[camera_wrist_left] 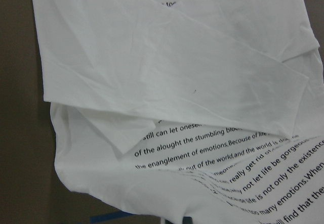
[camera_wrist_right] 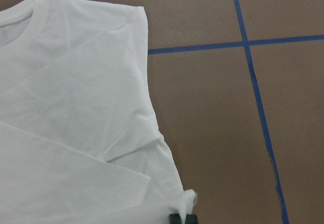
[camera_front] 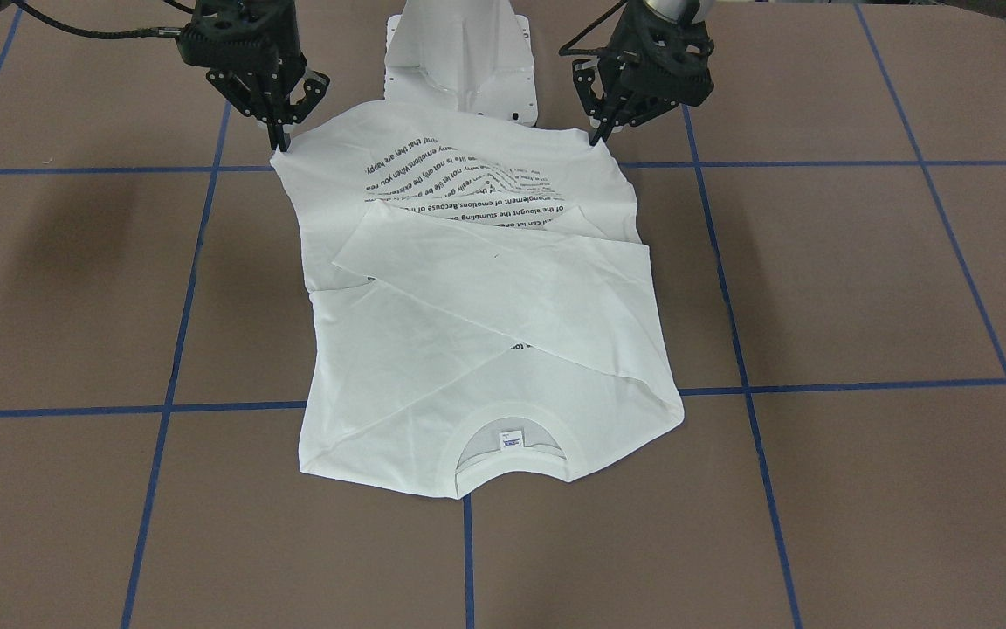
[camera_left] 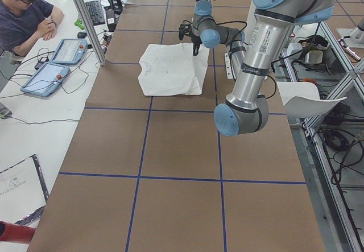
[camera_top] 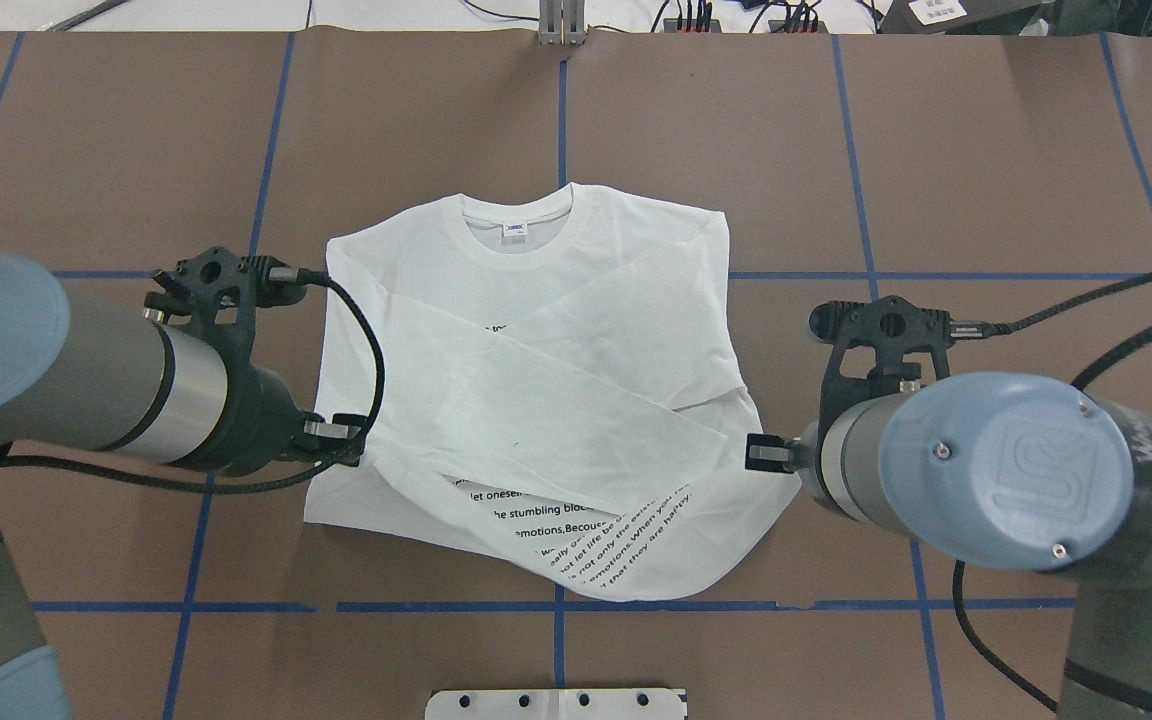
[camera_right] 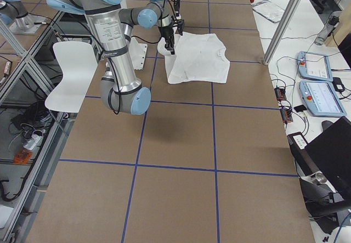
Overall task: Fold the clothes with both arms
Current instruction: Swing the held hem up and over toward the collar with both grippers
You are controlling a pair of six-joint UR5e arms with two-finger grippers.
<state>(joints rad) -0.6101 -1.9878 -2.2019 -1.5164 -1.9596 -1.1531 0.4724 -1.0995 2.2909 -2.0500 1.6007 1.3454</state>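
Brown gridded table (camera_front: 817, 279) bearing white shirt (camera_front: 485, 288) at its middle, hem end lifted clear, left gripper (camera_front: 597, 137) and right gripper (camera_front: 279, 147) each clenched on a hem corner nearest the robot, fold liable to skew if lifted unevenly.

Bright, even light falls from above. Soft shadows lie on the table (camera_front: 861, 279) on either side of the shirt (camera_front: 485, 349). In the side views the shirt washes out to plain white.
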